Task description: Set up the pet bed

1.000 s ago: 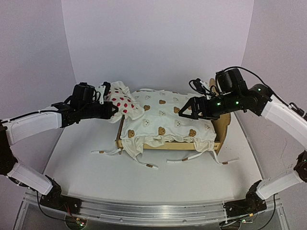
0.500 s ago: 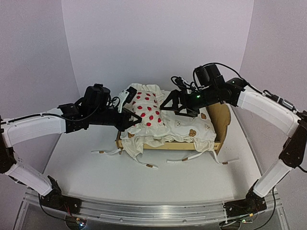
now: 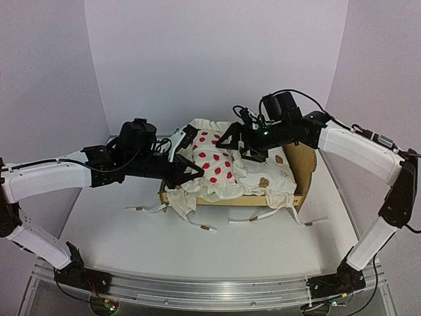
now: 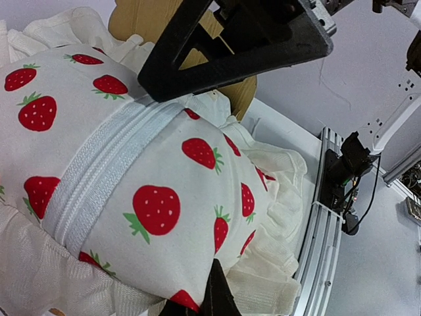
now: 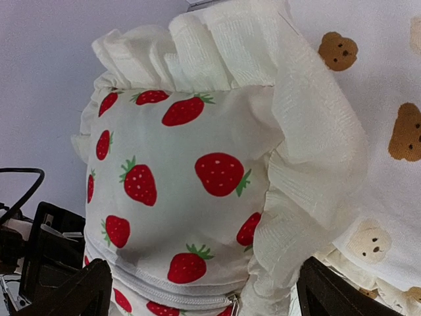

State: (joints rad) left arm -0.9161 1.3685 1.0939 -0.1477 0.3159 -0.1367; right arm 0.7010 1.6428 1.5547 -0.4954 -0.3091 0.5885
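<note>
Pet bed point(image 3: 231, 200) sits mid-counter point(image 3: 118, 230), its base hidden under the bear-print cushion point(image 3: 266, 179). Left claw point(image 3: 189, 170) pinches the strawberry pillow point(image 3: 214, 157) by its frill, likely to lay it on the cushion. Right claw point(image 3: 238, 142), spread wide, hovers above, probably to steady it. Both left fingers show, shut together, but that pinch is a judgement.

We count one small light plywood pet bed point(image 3: 304, 166) with a bear-ear headboard, one cream bear-print fabric cushion point(image 3: 270, 179) and one white frilled pillow with red strawberries point(image 3: 212, 161). We see two black two-finger end effectors: the left end effector point(image 3: 188, 160) and the right end effector point(image 3: 238, 146). We make out four white ties point(image 3: 253, 218) with brown tips trailing onto the single white surface point(image 3: 99, 224).
</note>
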